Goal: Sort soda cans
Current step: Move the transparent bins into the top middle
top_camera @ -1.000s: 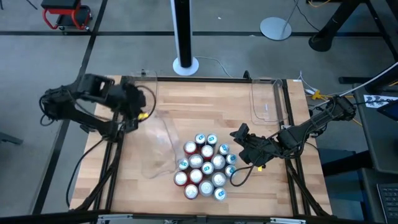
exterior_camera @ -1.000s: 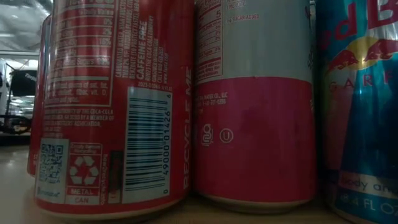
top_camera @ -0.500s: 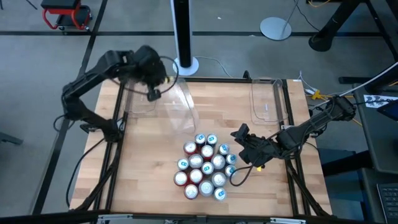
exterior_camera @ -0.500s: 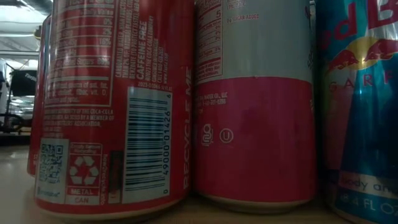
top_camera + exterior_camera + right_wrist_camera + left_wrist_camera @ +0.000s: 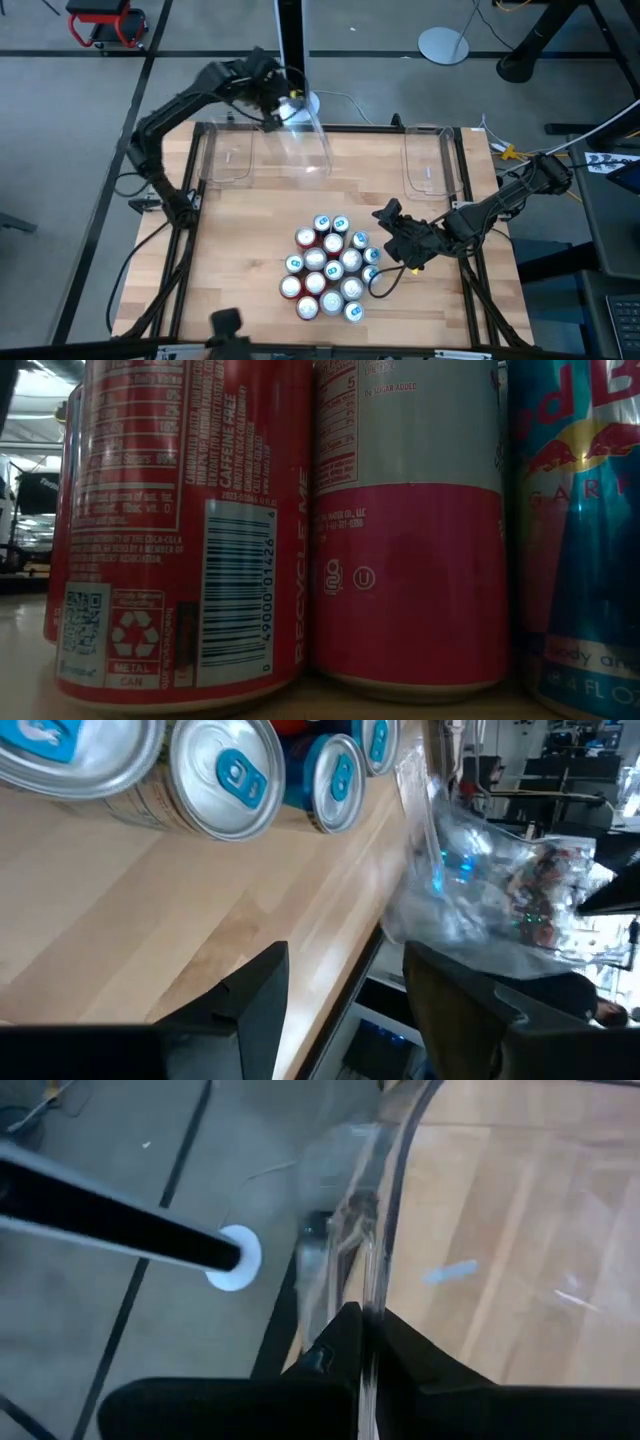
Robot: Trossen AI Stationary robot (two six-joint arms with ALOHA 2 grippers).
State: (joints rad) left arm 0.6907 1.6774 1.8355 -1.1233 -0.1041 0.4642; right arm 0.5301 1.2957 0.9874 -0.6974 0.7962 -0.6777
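Observation:
Several soda cans (image 5: 328,265) stand upright in a tight cluster on the near middle of the wooden table; the low view shows a red can (image 5: 180,530), a silver-and-red can (image 5: 405,530) and a blue can (image 5: 580,530) close up. My left gripper (image 5: 283,103) is over the table's far edge, shut on a clear plastic bin (image 5: 305,142). My right gripper (image 5: 386,228) hovers open just right of the cluster, nothing between its fingers (image 5: 262,982); can tops (image 5: 230,770) show ahead of it. My left gripper pinches the clear bin's upright wall at its rim (image 5: 372,1285) between its two fingers, one finger (image 5: 335,1342) on each side of the wall. The fingers slant down from the far left. The bin hangs tilted below them, over the table's far middle.
Two more clear bins rest at the table's far edge, one at the far left (image 5: 225,155) and one at the far right (image 5: 428,160). A white post with a round base (image 5: 297,103) stands just beyond the far edge. Bare wood lies between the bins and the cans.
My left gripper has swung from the table's left side toward the far edge and to the right, staying shut on the clear bin. The bin has come up from the table's left middle and now hangs at the far middle. The right arm and the cans have kept still.

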